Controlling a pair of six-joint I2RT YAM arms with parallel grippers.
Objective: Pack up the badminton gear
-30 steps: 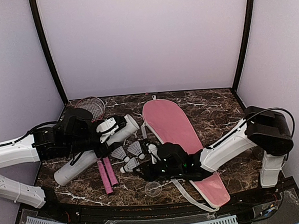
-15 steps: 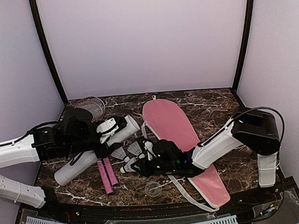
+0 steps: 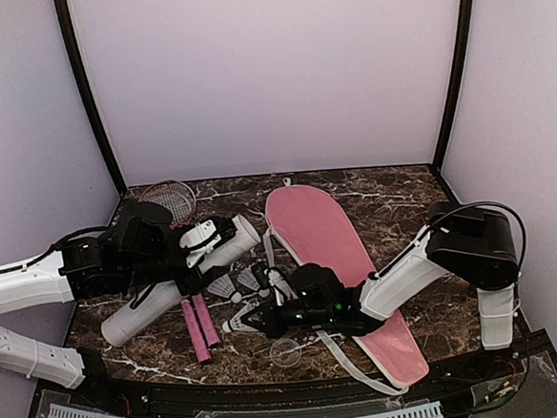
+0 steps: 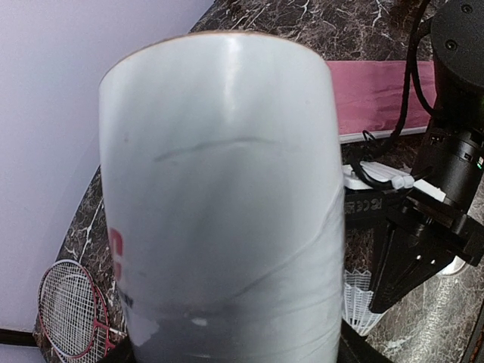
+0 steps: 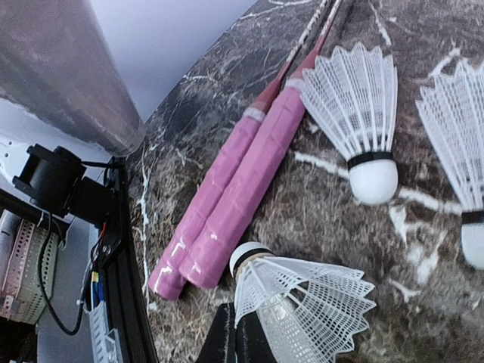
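Observation:
A long white tube (image 3: 174,285) lies slanted at the left, with my left gripper (image 3: 200,257) shut round its upper part. It fills the left wrist view (image 4: 227,189). My right gripper (image 3: 258,317) is shut on the feather skirt of one white shuttlecock (image 3: 238,320) (image 5: 302,299), cork pointing left, black fingers (image 5: 231,340) under it. Two more shuttlecocks (image 3: 225,287) (image 3: 250,279) lie just behind it. Two pink racket handles (image 3: 199,327) (image 5: 234,181) lie side by side beside the tube. A red racket head (image 3: 168,199) shows at the back left. The pink bag (image 3: 331,253) lies to the right.
A small clear cap (image 3: 286,352) sits near the front edge, in front of the right gripper. The bag's white strap (image 3: 352,366) trails toward the front. Dark marble tabletop (image 3: 402,200), walls on three sides, a cable rail along the near edge.
My right gripper has moved left over the nearest shuttlecock and shut on its skirt. The shuttlecock has shifted slightly toward the front. The left arm and tube have not moved.

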